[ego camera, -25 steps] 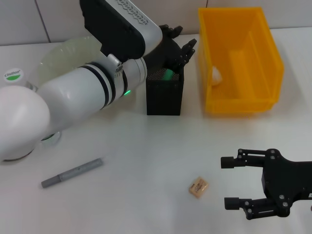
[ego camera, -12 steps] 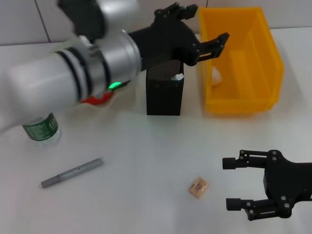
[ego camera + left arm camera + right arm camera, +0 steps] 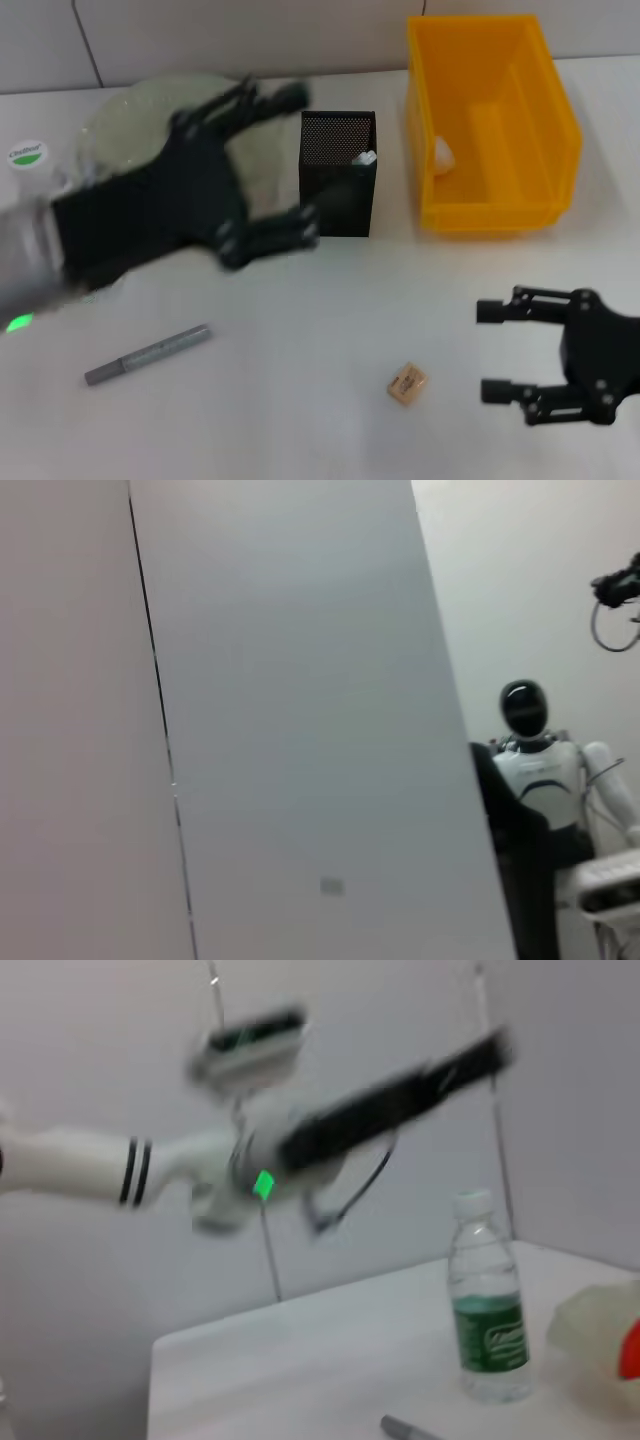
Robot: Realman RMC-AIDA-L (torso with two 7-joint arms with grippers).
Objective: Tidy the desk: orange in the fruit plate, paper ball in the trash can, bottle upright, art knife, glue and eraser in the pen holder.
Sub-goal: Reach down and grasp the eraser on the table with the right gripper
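Your yellow trash can (image 3: 490, 130) stands at the far right, a white paper ball (image 3: 443, 153) inside. The fruit plate (image 3: 130, 125) sits far left, partly hidden by your left gripper (image 3: 270, 165), which is blurred, spread wide open and holding nothing, just beside the pen holder (image 3: 338, 188). The bottle (image 3: 488, 1310) stands upright. Your right gripper (image 3: 500, 350) hovers open and empty near the eraser (image 3: 407, 384). The art knife (image 3: 148, 354) lies alone on open table.
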